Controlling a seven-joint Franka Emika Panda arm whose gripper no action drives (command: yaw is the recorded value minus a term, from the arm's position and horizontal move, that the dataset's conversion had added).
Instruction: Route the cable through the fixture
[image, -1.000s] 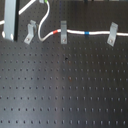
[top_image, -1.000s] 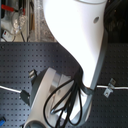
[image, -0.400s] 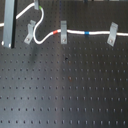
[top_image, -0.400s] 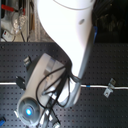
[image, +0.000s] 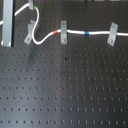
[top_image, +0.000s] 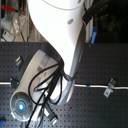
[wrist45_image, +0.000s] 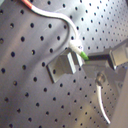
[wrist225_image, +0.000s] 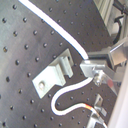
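The cable (image: 77, 32) is a white cord with red, blue and green bands. In the first exterior view it climbs from the left edge to a peak at the top, drops into a loop, then runs right. The fixture (image: 31, 31), a slanted grey clip, stands just left of that loop. In both wrist views the fixture (wrist45_image: 65, 66) (wrist225_image: 52, 75) lies close beside my gripper (wrist45_image: 93, 65) (wrist225_image: 95, 71). The gripper is shut on the cable at its green band (wrist45_image: 83, 55). The cable (wrist225_image: 60, 97) curls beside the clip without sitting in it.
Along the first exterior view's cable run, an upright clip (image: 63, 32) and a tilted clip (image: 111, 34) each hold the cord. A grey metal post (image: 7, 22) stands at the first exterior view's left. My white arm (top_image: 60, 35) fills the second exterior view, hiding the fixture there.
The held part of the cable has shifted toward the first exterior view's left, and the loop now hangs beside the slanted clip. In the second exterior view the arm has shifted left.
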